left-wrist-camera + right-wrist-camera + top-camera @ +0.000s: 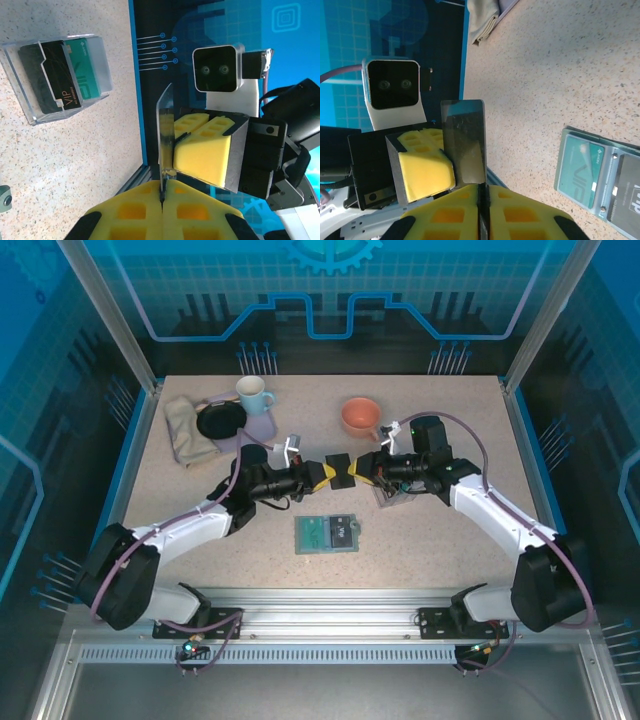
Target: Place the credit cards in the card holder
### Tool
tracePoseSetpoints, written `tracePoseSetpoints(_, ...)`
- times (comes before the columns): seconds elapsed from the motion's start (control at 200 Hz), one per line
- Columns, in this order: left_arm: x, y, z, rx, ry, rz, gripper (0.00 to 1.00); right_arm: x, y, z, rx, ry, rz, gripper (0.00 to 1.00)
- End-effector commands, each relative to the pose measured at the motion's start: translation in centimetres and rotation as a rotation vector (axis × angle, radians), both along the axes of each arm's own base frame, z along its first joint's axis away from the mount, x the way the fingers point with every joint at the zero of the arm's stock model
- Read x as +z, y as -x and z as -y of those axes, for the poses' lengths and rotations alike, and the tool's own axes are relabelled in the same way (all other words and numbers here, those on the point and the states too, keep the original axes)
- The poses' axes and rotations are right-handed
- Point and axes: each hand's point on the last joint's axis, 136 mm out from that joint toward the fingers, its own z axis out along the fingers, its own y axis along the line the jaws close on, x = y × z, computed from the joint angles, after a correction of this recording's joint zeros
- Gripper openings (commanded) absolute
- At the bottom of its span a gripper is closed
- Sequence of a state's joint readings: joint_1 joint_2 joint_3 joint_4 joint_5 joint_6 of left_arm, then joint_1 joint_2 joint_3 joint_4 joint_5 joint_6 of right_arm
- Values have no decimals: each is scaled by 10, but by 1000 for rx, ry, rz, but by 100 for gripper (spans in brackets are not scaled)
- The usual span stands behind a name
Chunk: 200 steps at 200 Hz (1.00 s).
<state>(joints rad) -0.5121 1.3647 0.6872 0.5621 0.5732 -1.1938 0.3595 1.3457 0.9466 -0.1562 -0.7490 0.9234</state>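
A dark credit card [340, 472] is held roughly flat in mid-air over the table's middle, pinched from both sides. My left gripper [324, 476] is shut on one edge of the dark card [165, 131], seen edge-on above its yellow fingertips [145, 200]. My right gripper [356, 467] is shut on the other edge of the card [464, 142]. The open card holder [299, 536] lies flat nearer the front, with a teal card [580, 167] and a dark card [625, 185] in it. A clear box [100, 60] holds a dark card [50, 75] and a teal one [86, 70].
At the back left are a mug [254, 395], a black plate [220, 422] and a folded cloth [187, 430]. An orange bowl [360, 416] sits at the back centre. The clear box [392, 497] lies under my right wrist. Blue rails edge the table.
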Motion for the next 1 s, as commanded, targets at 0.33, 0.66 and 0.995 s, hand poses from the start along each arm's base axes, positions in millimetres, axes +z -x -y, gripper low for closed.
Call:
tracePoseSetpoints(0.33,19,14,12,-145,22,78,0,17,4,-10,133,-98,27,14)
tracePoseSetpoints(0.66,-15,12,-5,-48,-131,-28,48,2,5,11,50,27,52,6)
tracePoseSetpoints(0.995,-106,35,-74,147,-571,-281,68,-72,41,21,36,625,84,7)
